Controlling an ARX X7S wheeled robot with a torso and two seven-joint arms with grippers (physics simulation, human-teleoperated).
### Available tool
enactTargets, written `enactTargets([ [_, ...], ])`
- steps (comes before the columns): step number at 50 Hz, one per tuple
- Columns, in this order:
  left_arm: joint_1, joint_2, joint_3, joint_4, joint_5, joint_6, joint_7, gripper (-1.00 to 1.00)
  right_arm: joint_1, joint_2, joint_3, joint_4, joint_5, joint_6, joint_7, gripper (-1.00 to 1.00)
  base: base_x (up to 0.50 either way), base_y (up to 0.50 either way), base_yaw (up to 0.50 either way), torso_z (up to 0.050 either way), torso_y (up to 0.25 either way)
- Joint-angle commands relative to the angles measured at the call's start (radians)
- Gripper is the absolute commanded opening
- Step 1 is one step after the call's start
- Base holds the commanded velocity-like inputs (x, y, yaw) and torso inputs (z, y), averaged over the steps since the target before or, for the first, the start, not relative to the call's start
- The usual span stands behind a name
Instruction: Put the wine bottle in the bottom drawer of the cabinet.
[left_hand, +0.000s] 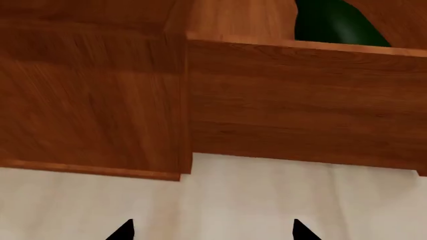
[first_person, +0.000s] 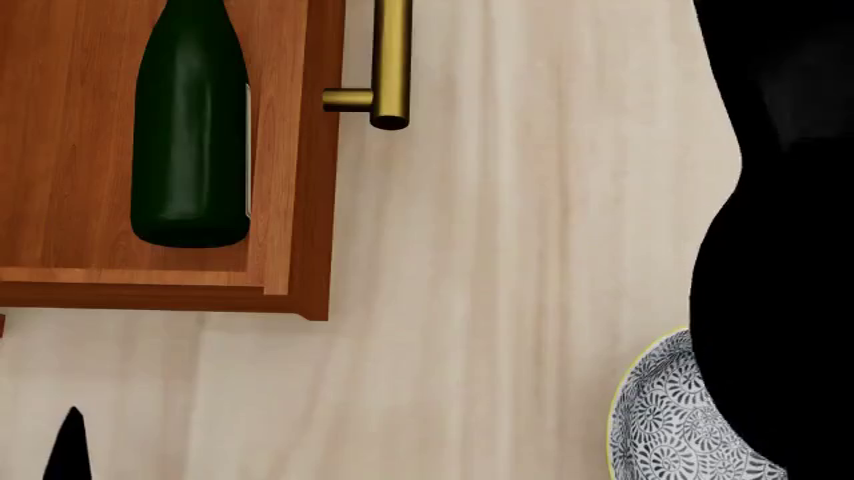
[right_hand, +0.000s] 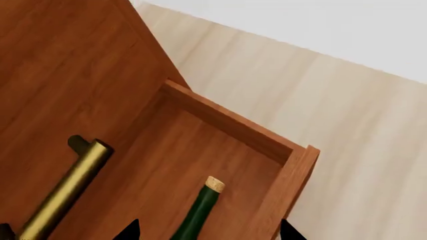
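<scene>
The tall dark green glass wine bottle (first_person: 191, 130) lies on its side inside the bottom drawer (first_person: 300, 200), a shallow reddish-brown wooden box that stands pulled out over the pale wooden floor (first_person: 534, 250). In the right wrist view, the bottle's slim neck and tan cork (right_hand: 214, 183) lie just ahead of the right gripper (right_hand: 208, 231), between its two dark fingertips (right_hand: 130, 231), which stand apart with nothing between them. A brass bar handle (right_hand: 63, 192) on the reddish-brown wooden cabinet (right_hand: 60, 75) sits beside that claw. The left gripper (left_hand: 212, 231) faces the drawer's outer side wall, its tips spread and holding nothing, with the bottle's green body showing beyond the wall. A patterned white-and-grey dish (first_person: 674, 425) lies partly hidden under a black arm (first_person: 781, 250).
</scene>
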Motion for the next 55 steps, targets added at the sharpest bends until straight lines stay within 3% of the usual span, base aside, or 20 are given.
enactTargets([
  [1,-0.003,-0.015,-0.007,0.023,-0.005,-0.017,-0.019,1.0,0.011,0.0,0.36,-0.02,-0.41,0.107,-0.069,1.0,0.0,0.0,0.0,0.0,0.0],
  [9,0.0,-0.062,-0.027,0.11,-0.023,-0.057,-0.078,1.0,0.011,0.0,0.648,-0.037,-0.717,0.19,-0.124,1.0,0.0,0.0,0.0,0.0,0.0],
  [15,0.046,-0.118,-0.054,0.191,-0.015,-0.052,-0.139,1.0,0.01,0.003,0.783,-0.063,-0.905,0.225,-0.187,1.0,0.0,0.0,0.0,0.0,0.0],
  [19,0.067,-0.179,-0.038,0.231,0.006,-0.008,-0.199,1.0,0.008,0.027,0.902,-0.088,-0.916,0.282,-0.171,1.0,0.0,0.0,0.0,0.0,0.0],
  [21,0.005,-0.283,0.103,0.231,0.04,0.098,-0.287,1.0,-0.033,0.052,0.888,-0.204,-0.914,0.327,-0.143,1.0,0.0,0.0,0.0,0.0,0.0],
  [25,-0.252,-0.45,0.481,0.231,0.113,0.259,-0.452,1.0,-0.098,0.097,0.959,-0.384,-0.869,0.446,-0.064,1.0,0.0,0.0,0.0,0.0,0.0],
  [30,-0.544,-0.519,0.844,0.232,0.169,0.342,-0.55,1.0,-0.134,0.123,1.012,-0.496,-0.835,0.52,-0.007,1.0,0.0,0.0,0.0,0.0,0.0],
  [35,-0.789,-0.555,1.169,0.232,0.25,0.4,-0.616,1.0,-0.138,0.174,1.003,-0.524,-0.633,0.535,0.133,1.0,0.0,0.0,0.0,0.0,0.0],
  [37,-0.846,-0.572,1.234,0.232,0.261,0.421,-0.623,1.0,-0.143,0.197,1.009,-0.532,-0.536,0.535,0.213,1.0,0.0,0.0,0.0,0.0,0.0],
  [41,-0.87,-0.588,1.26,0.232,0.266,0.434,-0.623,1.0,-0.162,0.253,0.99,-0.566,-0.285,0.534,0.411,1.0,0.0,0.0,0.0,0.0,0.0],
  [48,-0.821,-0.588,1.208,0.232,0.269,0.431,-0.623,1.0,-0.199,0.342,0.974,-0.627,0.105,0.533,0.713,1.0,0.0,0.0,0.0,0.0,0.0],
  [55,-0.851,-0.593,1.243,0.232,0.286,0.439,-0.623,1.0,-0.242,0.425,0.917,-0.708,0.375,0.519,0.918,1.0,0.0,0.0,0.0,0.0,0.0],
])
